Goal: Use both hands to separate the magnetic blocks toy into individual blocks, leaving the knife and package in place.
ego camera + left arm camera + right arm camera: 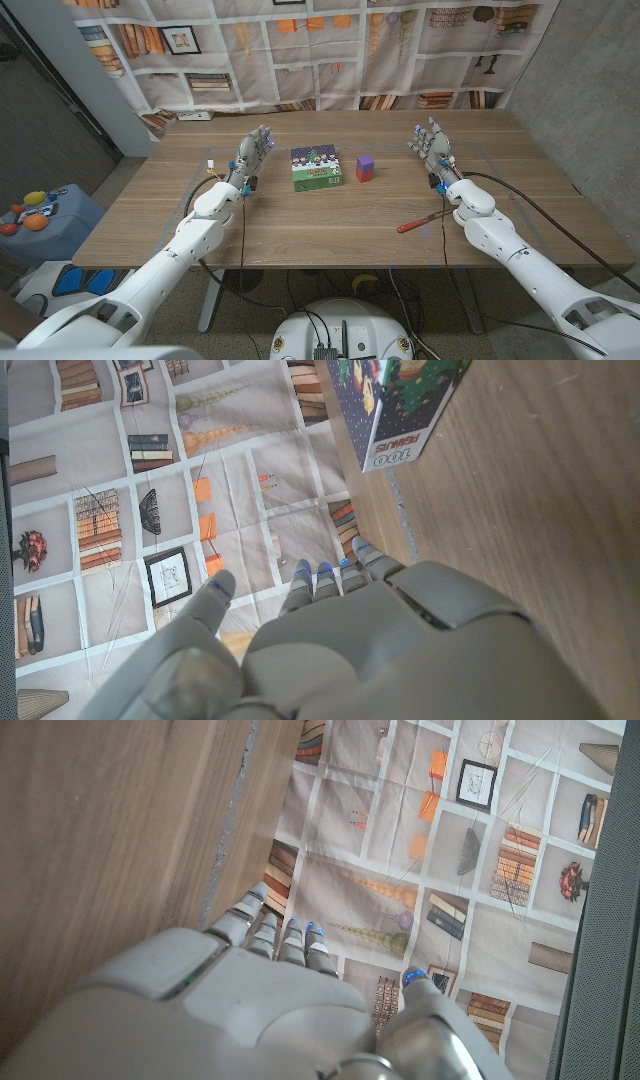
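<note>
The magnetic blocks toy stands just right of centre in the head view — a purple block stacked on a red one, still joined. Just left of it lies the package, a green printed box, cut off at the frame edge in the left wrist view. The red-handled knife lies lower right on the bench; its blade is hard to make out. The left robot hand and right robot hand stand apart from everything — fingers extended, holding nothing.

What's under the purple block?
Under the purple block sits a red block, stacked on the wooden table beside the green box. Their joined faces are covered, so I can't see what lies between them.
</note>
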Tool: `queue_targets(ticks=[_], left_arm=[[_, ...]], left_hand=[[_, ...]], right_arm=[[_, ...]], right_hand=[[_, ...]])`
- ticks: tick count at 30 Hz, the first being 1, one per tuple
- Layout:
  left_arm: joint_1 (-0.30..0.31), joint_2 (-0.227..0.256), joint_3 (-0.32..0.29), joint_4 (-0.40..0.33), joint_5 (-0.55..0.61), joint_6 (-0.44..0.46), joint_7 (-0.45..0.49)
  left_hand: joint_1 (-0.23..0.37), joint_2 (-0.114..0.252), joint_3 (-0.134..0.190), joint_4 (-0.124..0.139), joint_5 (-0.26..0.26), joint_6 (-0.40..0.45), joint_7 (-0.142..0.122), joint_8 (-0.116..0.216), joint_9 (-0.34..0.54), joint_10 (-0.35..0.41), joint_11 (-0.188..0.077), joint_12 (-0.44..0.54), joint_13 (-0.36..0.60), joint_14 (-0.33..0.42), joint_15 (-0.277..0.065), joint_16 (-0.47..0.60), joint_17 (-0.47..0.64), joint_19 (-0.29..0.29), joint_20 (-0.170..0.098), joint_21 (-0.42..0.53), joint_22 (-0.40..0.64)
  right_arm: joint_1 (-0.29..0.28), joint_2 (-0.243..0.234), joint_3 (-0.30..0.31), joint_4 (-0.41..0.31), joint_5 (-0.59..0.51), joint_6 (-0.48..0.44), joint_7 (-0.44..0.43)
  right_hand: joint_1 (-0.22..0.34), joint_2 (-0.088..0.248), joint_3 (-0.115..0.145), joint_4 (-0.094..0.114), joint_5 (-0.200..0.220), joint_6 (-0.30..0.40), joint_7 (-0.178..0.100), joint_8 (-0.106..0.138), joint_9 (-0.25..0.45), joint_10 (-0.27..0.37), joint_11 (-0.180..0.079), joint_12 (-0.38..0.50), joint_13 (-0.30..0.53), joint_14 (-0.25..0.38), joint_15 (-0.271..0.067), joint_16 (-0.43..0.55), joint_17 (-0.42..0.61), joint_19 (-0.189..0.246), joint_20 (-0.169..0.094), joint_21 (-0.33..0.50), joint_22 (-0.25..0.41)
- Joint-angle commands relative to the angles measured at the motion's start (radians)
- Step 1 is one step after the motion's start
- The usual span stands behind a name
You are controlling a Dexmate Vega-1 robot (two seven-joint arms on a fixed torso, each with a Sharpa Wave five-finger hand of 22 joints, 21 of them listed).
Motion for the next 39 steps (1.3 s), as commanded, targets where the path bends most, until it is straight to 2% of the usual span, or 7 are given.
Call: queue_targets(ticks=[1,8,11,20,33,39], left_arm=[[0.029,0.022,0.0,-0.06,0.005,0.021,0.014],[0.063,0.042,-0.016,-0.109,0.001,0.026,0.039],[0.074,0.053,-0.023,-0.128,0.006,0.031,0.054],[0.099,0.081,-0.043,-0.173,0.016,0.041,0.087],[0.105,0.09,-0.059,-0.175,0.011,0.036,0.09],[0.101,0.097,-0.059,-0.174,0.012,0.039,0.081]], left_hand=[[0.001,0.077,0.007,-0.003,0.003,-0.009,0.006,0.004,0.001,-0.009,-0.001,0.006,0.003,-0.009,0.0,0.003,0.002,-0.003,-0.007,0.004,0.004],[0.002,0.076,0.009,-0.006,0.002,-0.014,0.003,0.003,0.001,-0.004,-0.002,0.007,0.003,-0.004,0.001,0.005,0.002,-0.002,-0.006,0.003,0.004],[0.002,0.076,0.01,-0.007,0.002,-0.017,-0.002,0.002,0.001,0.0,-0.004,0.008,0.003,-0.001,0.0,0.005,0.002,0.0,-0.005,0.004,0.004],[0.003,0.076,0.015,-0.012,0.001,-0.015,-0.015,0.004,0.001,0.019,-0.012,0.012,0.002,0.012,-0.009,0.008,0.002,0.007,-0.007,0.005,0.004],[0.004,0.074,0.019,-0.019,-0.001,-0.002,-0.014,0.008,0.001,0.033,-0.018,0.014,0.002,0.025,-0.014,0.008,0.002,0.008,-0.009,0.003,0.004],[0.005,0.072,0.021,-0.023,-0.002,0.005,-0.013,0.01,0.001,0.042,-0.024,0.014,0.002,0.034,-0.018,0.009,0.001,0.009,-0.011,0.002,0.003]], right_arm=[[-0.03,-0.037,0.0,-0.053,-0.032,0.009,-0.014],[-0.033,-0.077,-0.016,-0.112,-0.11,-0.012,-0.058],[-0.024,-0.085,-0.026,-0.116,-0.147,0.002,-0.062],[-0.006,-0.14,-0.051,-0.195,-0.244,-0.075,-0.098],[0.026,-0.212,-0.088,-0.272,-0.364,-0.17,-0.097],[0.036,-0.259,-0.104,-0.322,-0.422,-0.224,-0.079]], right_hand=[[0.001,0.008,0.006,0.001,0.007,0.01,-0.001,0.006,0.005,0.008,0.002,0.004,0.002,-0.008,-0.006,0.005,0.003,0.005,-0.008,0.004,0.001],[0.008,0.009,0.008,-0.002,0.009,0.01,-0.003,0.005,0.004,0.011,-0.003,0.005,0.001,-0.006,-0.018,0.004,0.0,0.004,-0.018,0.004,0.001],[0.018,0.011,0.012,-0.008,0.01,0.01,-0.005,0.005,0.004,0.014,-0.005,0.006,0.001,-0.002,-0.022,0.004,-0.005,0.002,-0.022,0.004,0.0],[0.034,0.013,0.018,-0.02,0.011,0.005,-0.015,0.003,0.004,0.017,-0.008,0.007,0.0,-0.001,-0.027,0.002,-0.012,-0.004,-0.03,0.003,0.0],[0.056,0.014,0.026,-0.041,0.011,0.0,-0.035,0.001,0.004,0.016,-0.011,0.005,-0.001,0.0,-0.029,0.0,-0.021,-0.017,-0.036,0.0,0.0],[0.068,0.012,0.03,-0.054,0.009,-0.002,-0.045,0.002,0.004,0.015,-0.013,0.005,-0.001,0.001,-0.03,-0.001,-0.026,-0.022,-0.038,0.0,-0.001]])
